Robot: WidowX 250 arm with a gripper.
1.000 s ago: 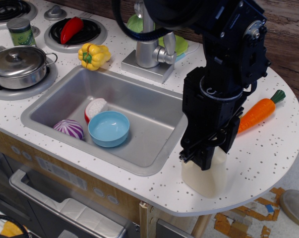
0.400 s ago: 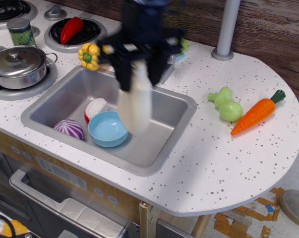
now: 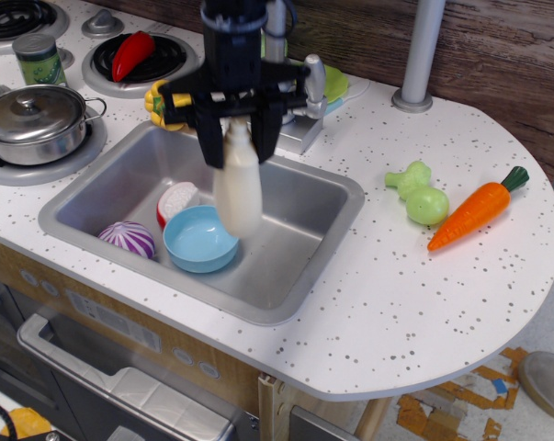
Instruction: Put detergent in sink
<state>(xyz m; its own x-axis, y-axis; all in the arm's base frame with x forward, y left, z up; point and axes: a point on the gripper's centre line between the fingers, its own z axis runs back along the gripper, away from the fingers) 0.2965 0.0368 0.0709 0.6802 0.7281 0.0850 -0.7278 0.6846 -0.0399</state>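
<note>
My gripper (image 3: 238,138) is shut on the top of the cream-white detergent jug (image 3: 239,190) and holds it upright, hanging over the sink (image 3: 286,266), above the basin's middle. The jug's bottom hangs just above the right rim of a light blue bowl (image 3: 199,241) that lies in the sink. The jug's cap and handle are hidden by my fingers. The steel basin sits in a white speckled countertop.
In the sink lie a purple onion (image 3: 127,239) and a red-and-white piece (image 3: 175,200). A steel faucet (image 3: 299,96), a yellow pepper (image 3: 159,103), a lidded pot (image 3: 30,121), a can (image 3: 39,58) and a red pepper (image 3: 132,53) stand behind. A carrot (image 3: 474,209) and green vegetable (image 3: 418,194) lie right.
My gripper carried the jug from the counter's front right corner leftward over the sink. In the last moment it moved slightly left and the jug hangs a bit higher.
</note>
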